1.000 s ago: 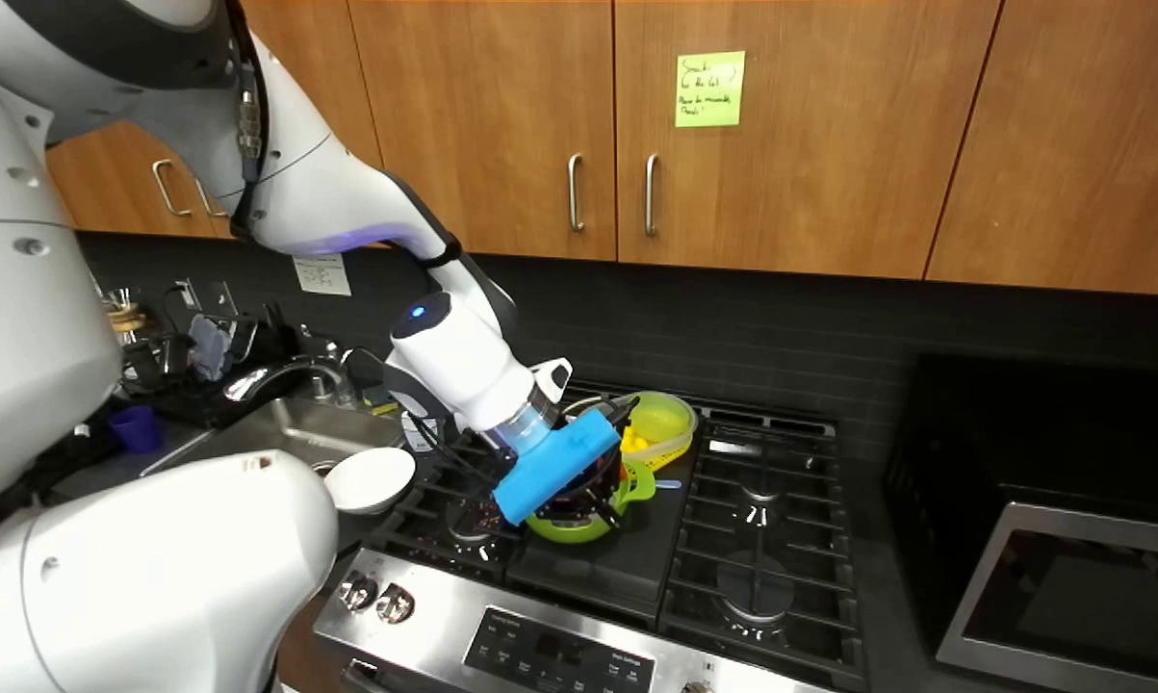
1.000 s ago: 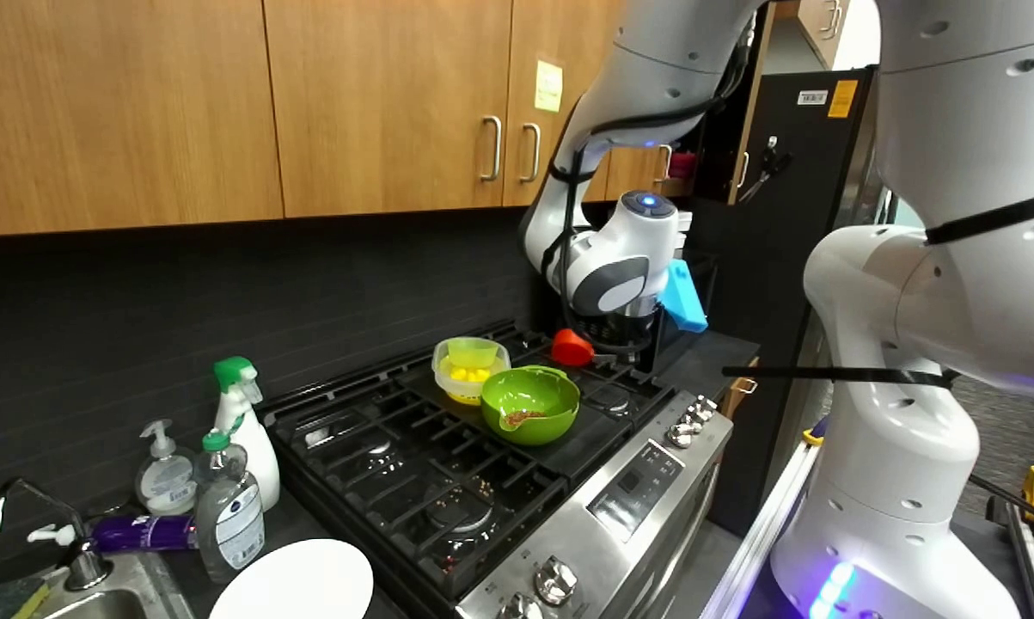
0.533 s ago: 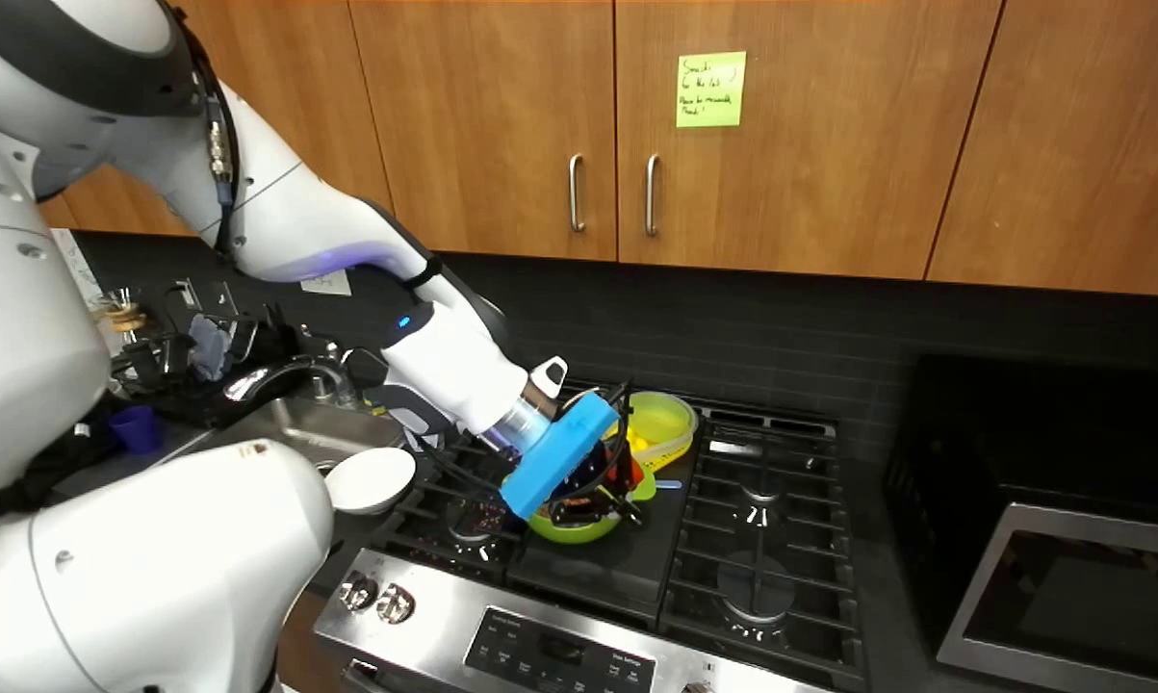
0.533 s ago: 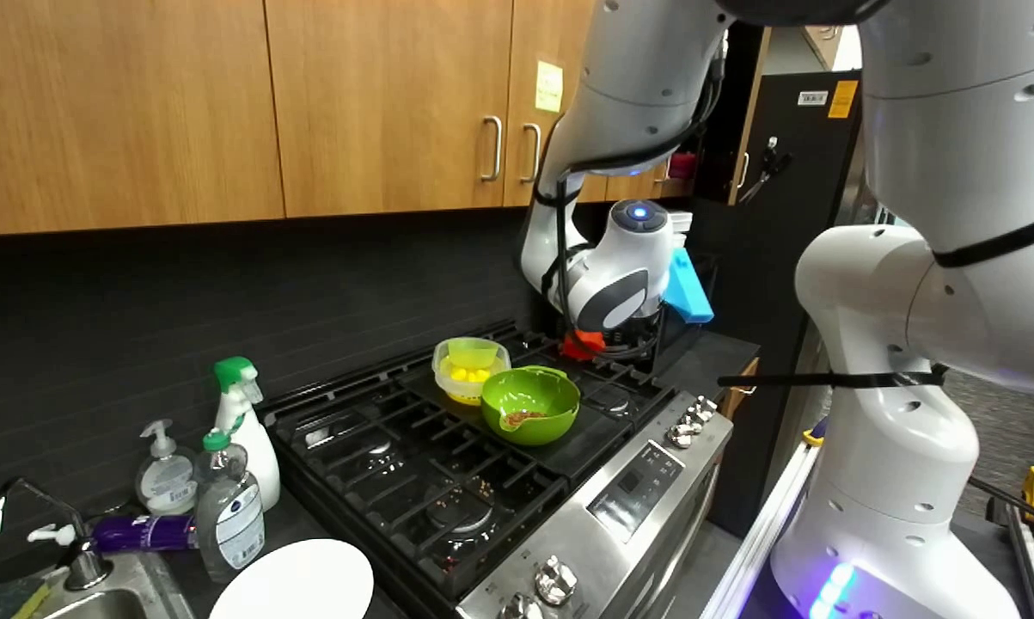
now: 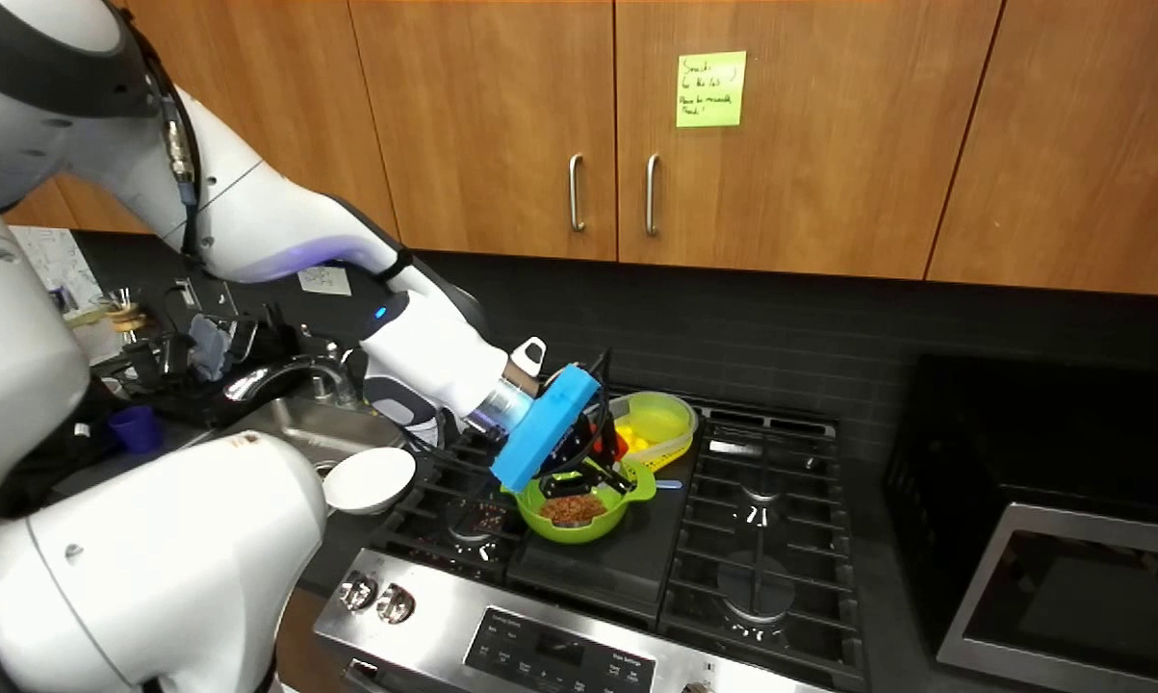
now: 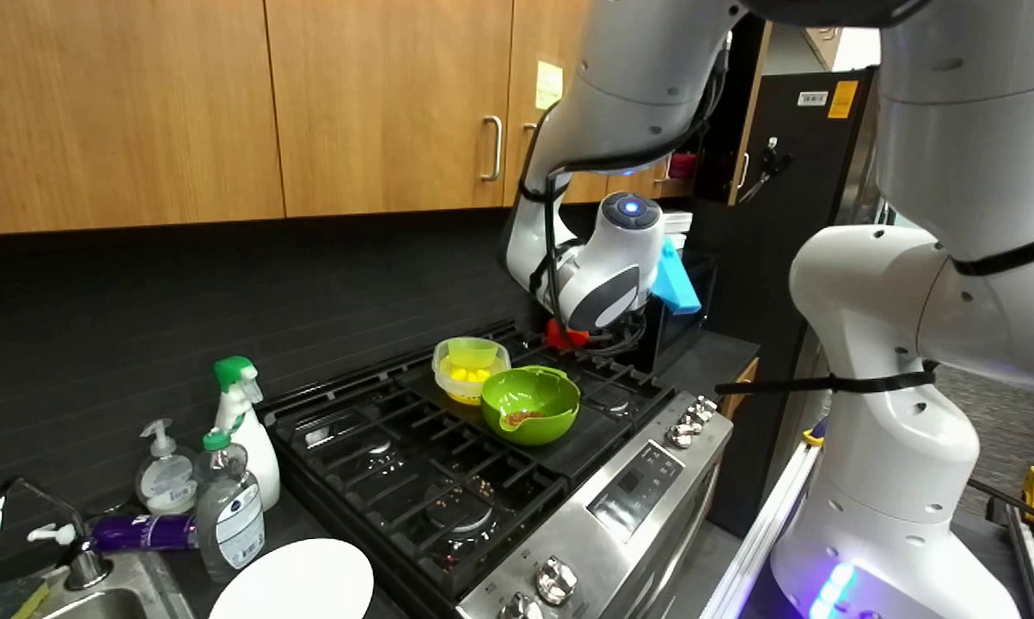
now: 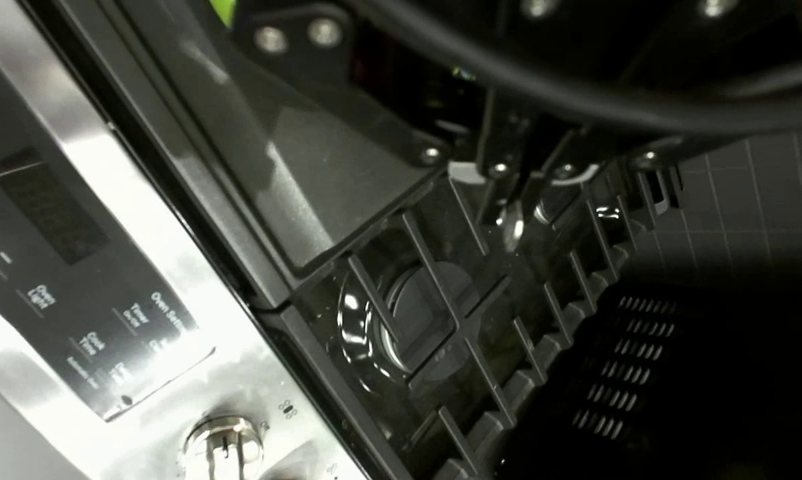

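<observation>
- Cabinets [image 5: 800, 183]: wood, running above dark backsplash [image 5: 781, 322]; handwritten note [image 5: 710, 89] stuck on a door.
- Robot arm [image 6: 645, 94]: bent, reaching over the stove [image 6: 590, 546].
- Stove: black grates, flat centre plate [image 5: 588, 576], steel front with knobs [image 5: 396, 603].
- Microwave [image 5: 1089, 568]: on the counter [image 5: 891, 597], next to the stove.
- White dish [image 6: 297, 576]: at the stove's opposite side, near it.
- Green bowl [image 6: 551, 425]: upright on the centre plate, brown bits [image 5: 571, 510] inside.
- Plastic tub [image 6: 441, 370]: just beside the green bowl, yellow pieces [image 6: 474, 376] inside; contact between the two unclear.
- Gripper [image 7: 509, 207]: tilted above the stove, fingers drawn almost fully together, apparently pinching the red cup [image 6: 566, 334] by its thin handle (linkage and cable block much of it).
- Red cup: at the gripper's fingers, raised off the stove, seen past the green bowl in an exterior view, partly hidden.
- Crumbs [image 6: 484, 488]: scattered around a burner [image 6: 458, 514].
</observation>
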`<state>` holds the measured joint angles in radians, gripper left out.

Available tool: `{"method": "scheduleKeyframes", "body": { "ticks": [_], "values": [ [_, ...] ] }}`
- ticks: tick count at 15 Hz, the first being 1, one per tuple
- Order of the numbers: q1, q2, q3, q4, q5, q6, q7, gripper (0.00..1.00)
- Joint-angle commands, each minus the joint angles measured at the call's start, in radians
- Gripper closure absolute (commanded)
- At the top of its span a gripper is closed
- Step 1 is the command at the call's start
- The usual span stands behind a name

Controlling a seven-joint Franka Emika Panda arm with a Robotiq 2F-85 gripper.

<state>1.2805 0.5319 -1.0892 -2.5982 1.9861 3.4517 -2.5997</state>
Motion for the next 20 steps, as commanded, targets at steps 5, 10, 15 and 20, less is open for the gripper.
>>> {"method": "scheduleKeyframes", "body": {
  "ticks": [5,10,15,20],
  "values": [
    [-0.059,-0.04,0.111,-0.026,-0.029,0.017,0.0,0.99],
    [-0.224,-0.06,0.259,-0.032,-0.044,0.02,0.0,0.99],
    [-0.358,-0.074,0.381,-0.023,-0.036,0.019,0.0,0.99],
    [-0.452,-0.073,0.477,-0.012,-0.025,0.016,0.001,0.99]
  ]
}}
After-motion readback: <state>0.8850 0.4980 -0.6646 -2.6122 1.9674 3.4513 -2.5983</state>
